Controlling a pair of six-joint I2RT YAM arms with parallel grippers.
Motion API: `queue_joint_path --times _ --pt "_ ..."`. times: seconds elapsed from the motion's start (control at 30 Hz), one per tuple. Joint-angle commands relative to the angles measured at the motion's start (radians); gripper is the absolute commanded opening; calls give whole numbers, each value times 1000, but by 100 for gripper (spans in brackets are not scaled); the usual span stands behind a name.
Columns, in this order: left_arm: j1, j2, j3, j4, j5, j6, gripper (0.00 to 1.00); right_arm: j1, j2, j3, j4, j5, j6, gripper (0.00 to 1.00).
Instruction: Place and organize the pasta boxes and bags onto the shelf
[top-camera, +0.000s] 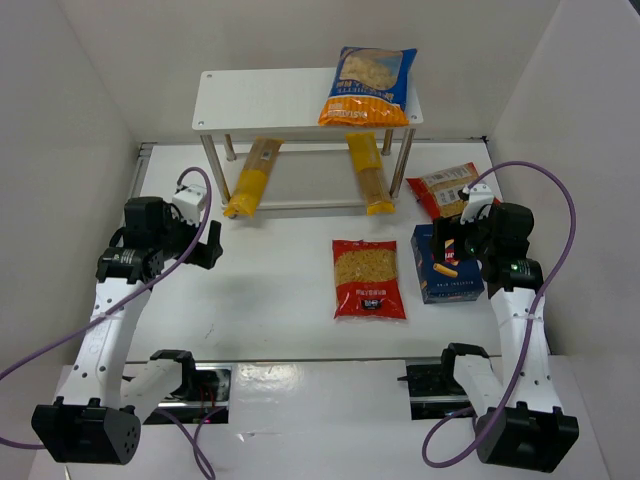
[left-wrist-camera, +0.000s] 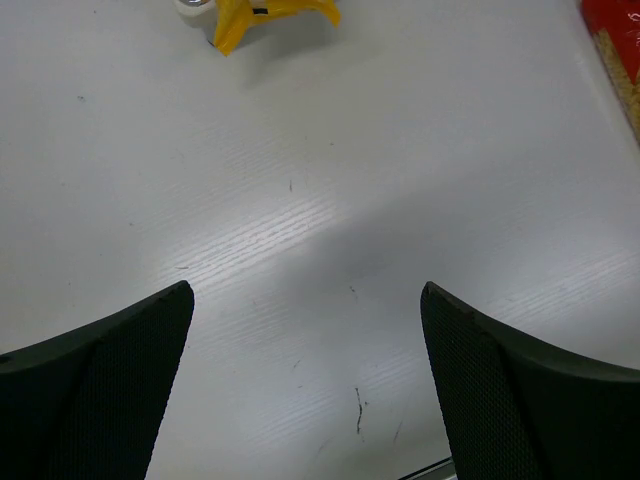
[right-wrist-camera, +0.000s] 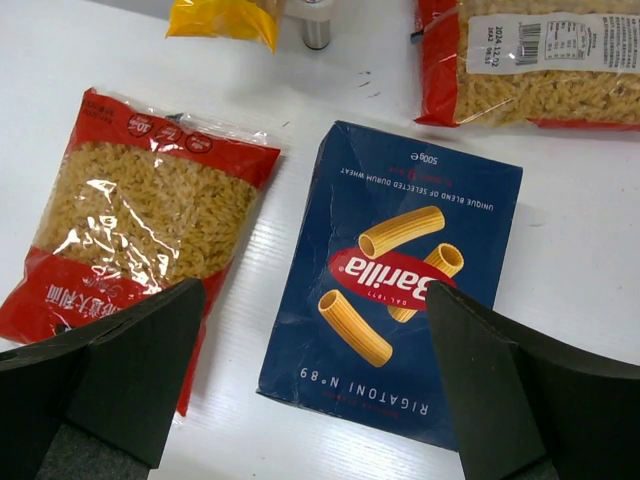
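Pick step under way: hovering over blue box (right-wrist-camera: 395, 280) near right edge of desk (top-camera: 270, 300) with right hand (right-wrist-camera: 312, 300) released, empty; left hand (left-wrist-camera: 305, 290) likewise released near left edge; next, probably: moving left, clamping red bag in middle of desk, lifting onto shelf (top-camera: 260, 100) beside orange-and-blue bag (top-camera: 368, 85).

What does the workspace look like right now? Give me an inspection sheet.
Surface: white table, faint scratches.
Job's things: orange-and-blue bag on shelf top; two yellow spaghetti packs underneath; two red bags and blue box on table.
Clutter: nothing seen.
Claws: left claw open over bare table; right claw open above blue box.
Cables: purple cables loop from both arms.
Surroundings: white walls on three sides.
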Motion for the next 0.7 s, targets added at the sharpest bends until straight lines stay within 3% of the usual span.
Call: queue_joint_path --times 0.0,0.2,0.27,0.33,0.37,0.47,0.67 --pt "-2 -14 -4 31 19 6 100 5 0 48 -3 -26 -10 99" --pt "-2 -23 -4 40 -18 -17 100 15 38 60 -36 -92 -73 99" --pt "7 -32 -13 40 -18 -17 100 60 84 104 -84 -151 -146 99" --pt "7 -44 -13 51 -27 -17 100 123 125 144 -133 -118 -216 99" --pt "17 -53 -13 51 -39 -26 100 180 159 170 -133 -75 -216 99" --pt "44 -90 -24 74 -76 -35 100 591 196 160 -118 206 -216 99" --pt "109 -142 -55 127 -194 -67 100 878 357 117 -75 264 -282 99"
